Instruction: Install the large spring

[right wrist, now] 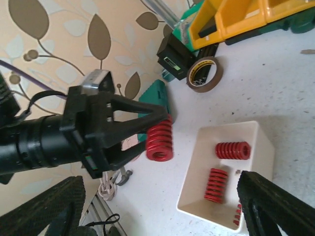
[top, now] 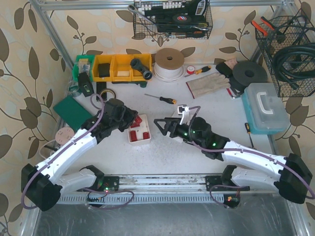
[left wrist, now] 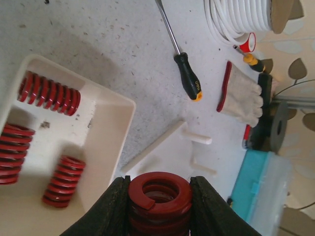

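I have the tray (right wrist: 229, 132) on the table (top: 165, 152), with springs (right wrist: 233, 150) lying in it. The large spring (right wrist: 159, 142) sits between the left gripper (left wrist: 160, 183) fingers, just left of the tray. The right gripper (top: 158, 127) stands apart on the tray's right. Behind the tray lies a screwdriver (top: 161, 99).

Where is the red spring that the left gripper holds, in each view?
Top external: the red spring is a small red patch at the left gripper tip, by the upper edge of the white tray; hard to make out.
Left wrist: bottom centre, seen end-on between the fingers.
Right wrist: centre, clamped, left of the tray.
Shared landmark: the white tray.
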